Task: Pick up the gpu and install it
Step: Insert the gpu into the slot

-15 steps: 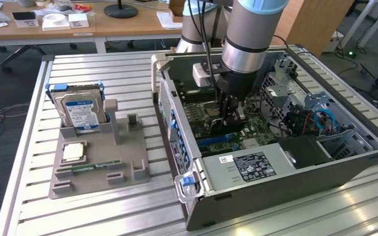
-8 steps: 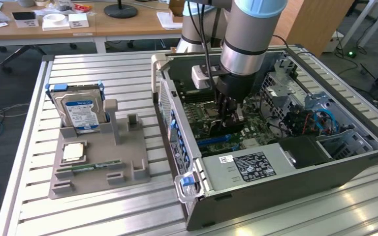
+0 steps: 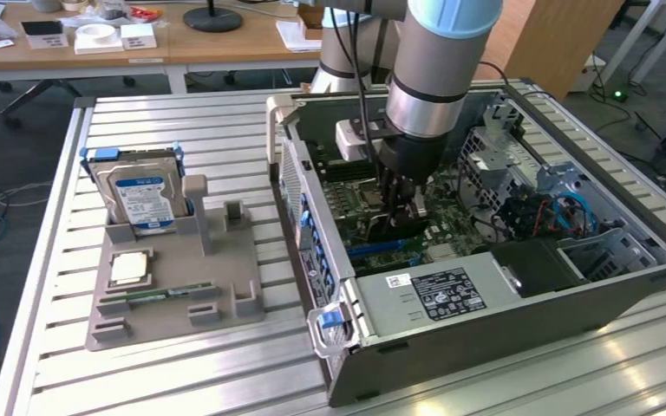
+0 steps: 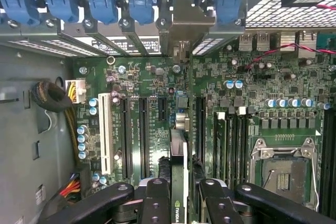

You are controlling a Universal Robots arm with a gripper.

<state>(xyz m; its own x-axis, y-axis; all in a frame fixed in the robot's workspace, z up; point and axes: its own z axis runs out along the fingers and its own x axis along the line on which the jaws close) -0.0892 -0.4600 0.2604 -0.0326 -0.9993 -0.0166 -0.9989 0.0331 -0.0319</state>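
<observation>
Gripper (image 3: 408,208) is down inside the open case (image 3: 484,321), partly closed and clamped on the gpu (image 4: 179,156). The card sits edge-on between the fingers (image 4: 156,203), standing upright over the motherboard (image 4: 157,77) and in line with the long slots; can't tell if it's actually seated. Hard drive (image 3: 142,195) is on its holder on the table (image 3: 194,121), well apart from the case

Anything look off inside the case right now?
Nothing stands out. The gpu sits edge-on between the fingers, parallel to the motherboard slots, not tilted. I see no loose parts or damage in the computer case. The CPU socket is empty.
</observation>
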